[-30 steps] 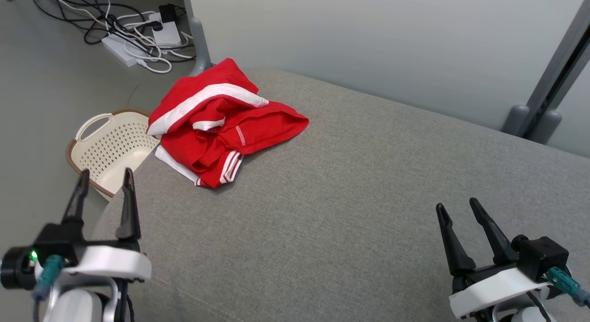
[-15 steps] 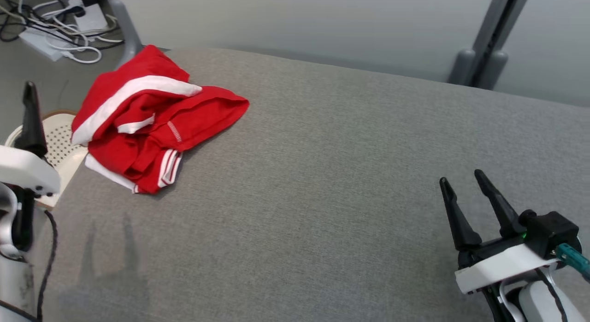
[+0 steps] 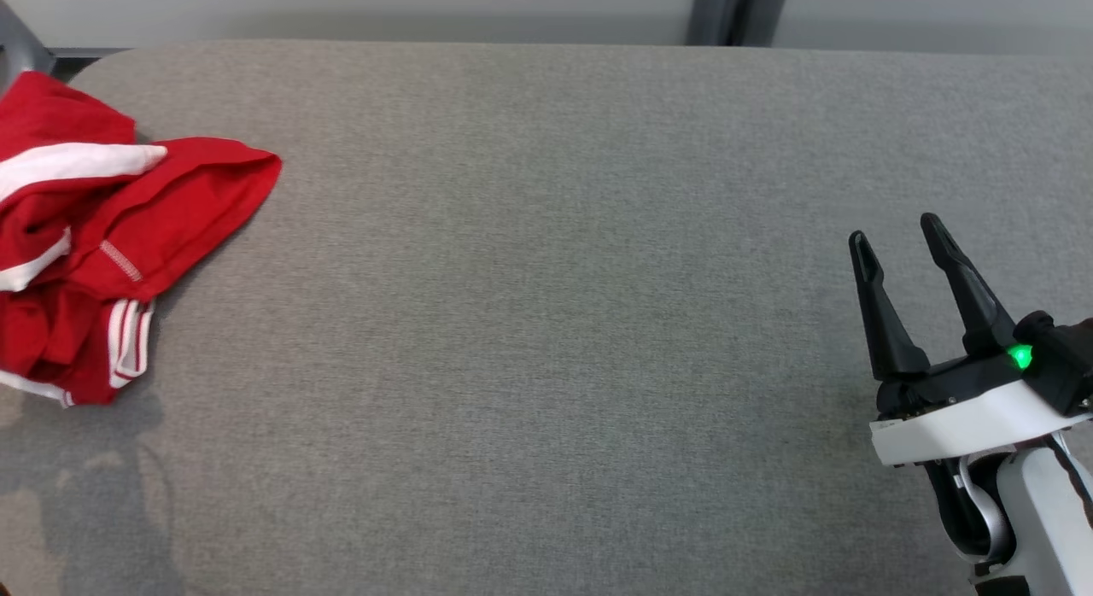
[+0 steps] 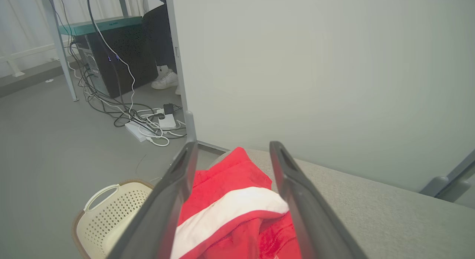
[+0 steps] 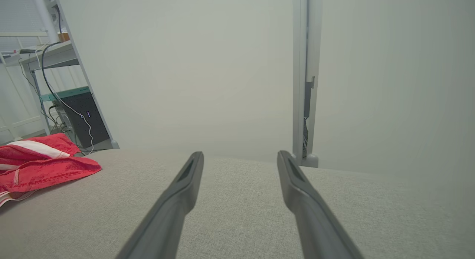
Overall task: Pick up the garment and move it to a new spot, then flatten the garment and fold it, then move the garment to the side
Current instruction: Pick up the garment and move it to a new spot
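Garment (image 3: 102,237): red and white, a crumpled heap on the grey cushion (image 3: 546,323), not picked up.
Left gripper (image 4: 233,146): fingers wide apart, empty; the heap lies just past the tips, between them.
Right gripper (image 3: 895,230): fingers wide apart, empty; the heap is far off to their left.
Change: the head turned right; the heap itself stayed put.
Meaning: picking up has not started; the left fingers look best placed.

Red-and-white striped cloth garment (image 3: 102,229): soft knit, matt, creased. Grey cushion top (image 3: 546,323): coarse woven fabric, matt. Cream perforated basket (image 4: 111,214): smooth plastic. Right gripper (image 3: 894,229): matt black plastic.
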